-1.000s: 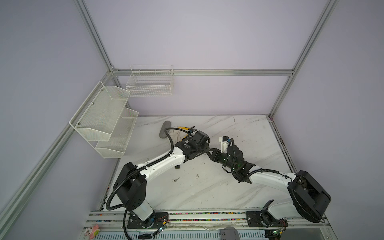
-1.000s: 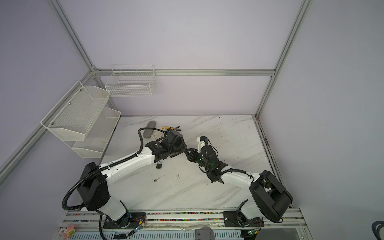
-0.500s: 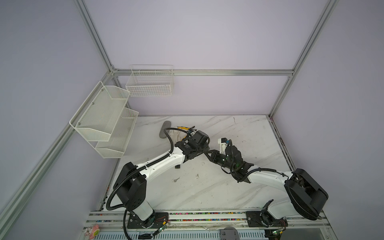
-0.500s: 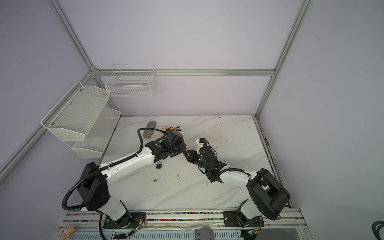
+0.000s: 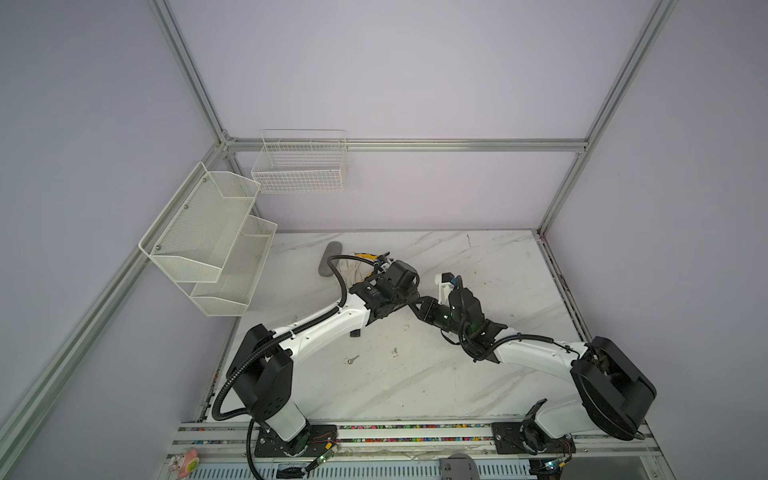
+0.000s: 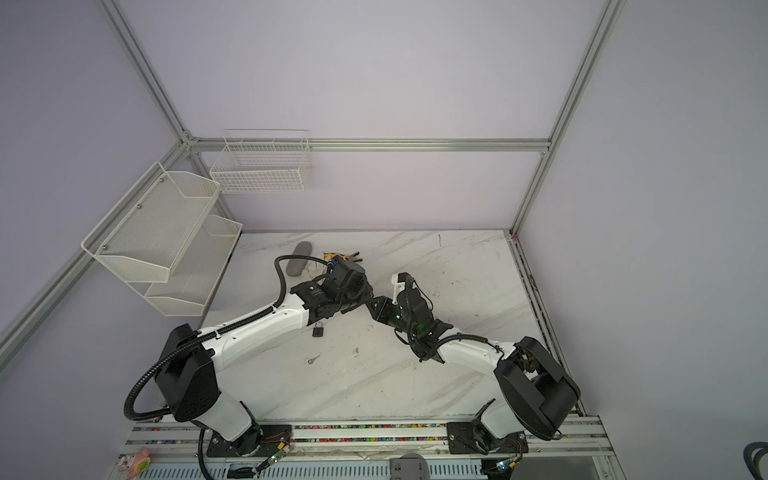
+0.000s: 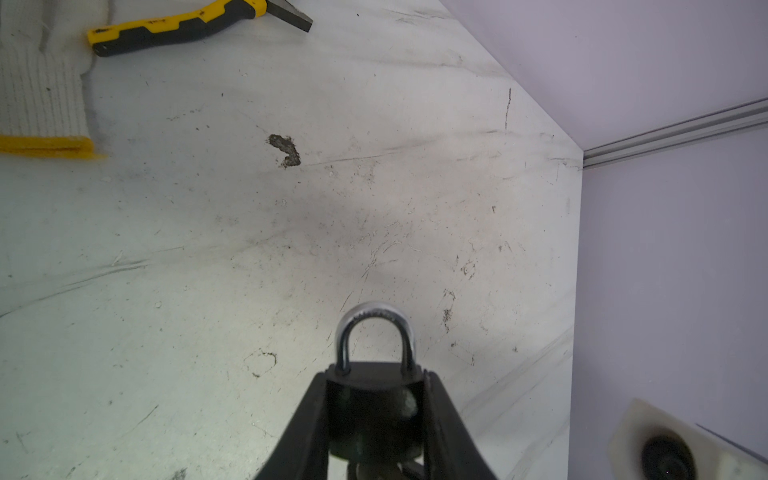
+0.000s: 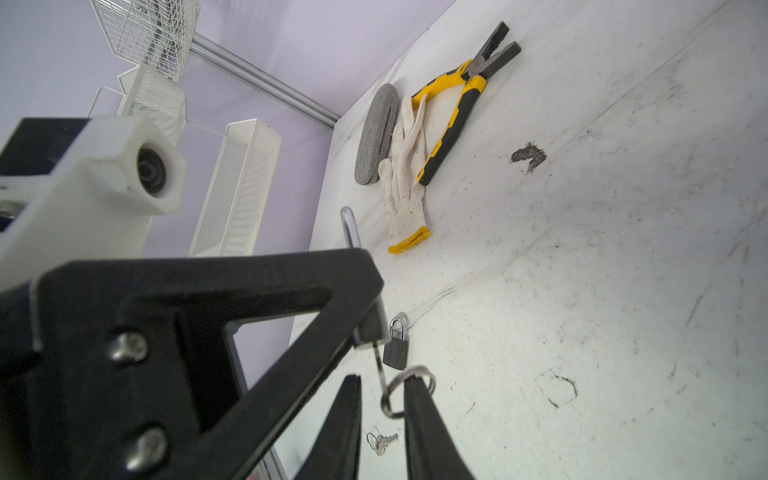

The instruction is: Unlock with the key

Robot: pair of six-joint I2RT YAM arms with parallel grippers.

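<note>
My left gripper [image 7: 376, 378] is shut on a black padlock [image 7: 374, 407] with a silver shackle, held above the table. In the right wrist view a key [image 8: 377, 361] sticks out of that lock's underside, and its ring [image 8: 409, 390] hangs against one finger [image 8: 424, 428] of my right gripper [image 8: 383, 378]. The right jaws stand apart around the key's end without clamping it. In both top views the two grippers [image 5: 409, 297] [image 5: 417, 305] meet at mid-table. A second padlock [image 6: 318, 331] and a loose key [image 6: 312, 360] lie on the table.
Yellow-handled pliers [image 8: 461, 95], a white knit glove [image 8: 405, 195] and a grey oblong case [image 8: 376, 133] lie near the back left. White mesh shelves [image 5: 208, 241] and a wire basket [image 5: 301, 166] hang on the walls.
My right gripper has edged a little closer to the left gripper. The left arm and the padlock have stayed where they were.
</note>
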